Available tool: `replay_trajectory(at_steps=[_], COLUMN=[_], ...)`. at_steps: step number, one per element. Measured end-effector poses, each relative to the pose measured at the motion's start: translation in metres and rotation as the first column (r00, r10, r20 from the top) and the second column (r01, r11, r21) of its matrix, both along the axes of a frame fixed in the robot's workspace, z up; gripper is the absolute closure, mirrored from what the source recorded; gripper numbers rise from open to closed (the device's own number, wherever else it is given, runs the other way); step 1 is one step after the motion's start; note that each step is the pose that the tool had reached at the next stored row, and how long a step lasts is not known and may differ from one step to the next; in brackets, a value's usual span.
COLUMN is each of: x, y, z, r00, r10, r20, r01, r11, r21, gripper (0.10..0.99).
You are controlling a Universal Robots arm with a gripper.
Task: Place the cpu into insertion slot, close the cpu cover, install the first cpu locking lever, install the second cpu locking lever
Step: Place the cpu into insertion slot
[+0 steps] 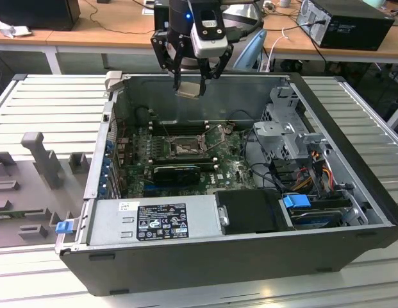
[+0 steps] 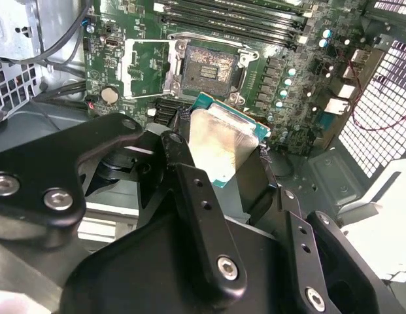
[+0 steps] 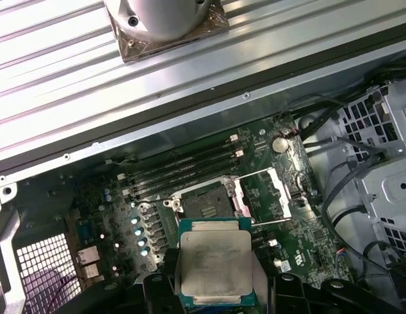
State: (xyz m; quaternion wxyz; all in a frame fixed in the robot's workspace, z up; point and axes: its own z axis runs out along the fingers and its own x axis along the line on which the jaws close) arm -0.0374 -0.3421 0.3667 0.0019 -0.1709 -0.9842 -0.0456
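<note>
Starting at the exterior view's left, I note grey plastic fixtures (image 1: 41, 157) standing on the slatted metal worktop (image 1: 51, 96). Beside them is an open computer case (image 1: 250, 256) lying on its side. A labelled power supply (image 1: 154, 221) sits along the near edge of the case.

Further right, the end effector (image 1: 189, 78) hangs above the far wall of the case. It is clamped on the chip (image 1: 188, 90), which is raised clear of the board. In both wrist views the chip (image 2: 222, 147) (image 3: 214, 268) sits between the black fingers (image 2: 189, 190), with its metal top facing the camera and a green edge showing.

The socket (image 1: 184, 149) (image 2: 209, 69) (image 3: 206, 206) on the green board (image 1: 234, 167) is bare, with its contact field exposed. The cover (image 2: 147, 69) (image 3: 274, 193) is swung open to one side of the socket, not over it.

At the exterior view's right I record a metal drive cage (image 1: 295, 138) with cables running near it.
</note>
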Motion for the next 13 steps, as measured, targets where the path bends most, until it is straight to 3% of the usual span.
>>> replay_trajectory(at_steps=[13], x=[0.0], y=[0.0], z=[-0.0004], r00=[0.9989], r10=[-0.046], r20=[-0.0001], r01=[0.046], r11=[0.9989], r21=[0.0], gripper=[0.561])
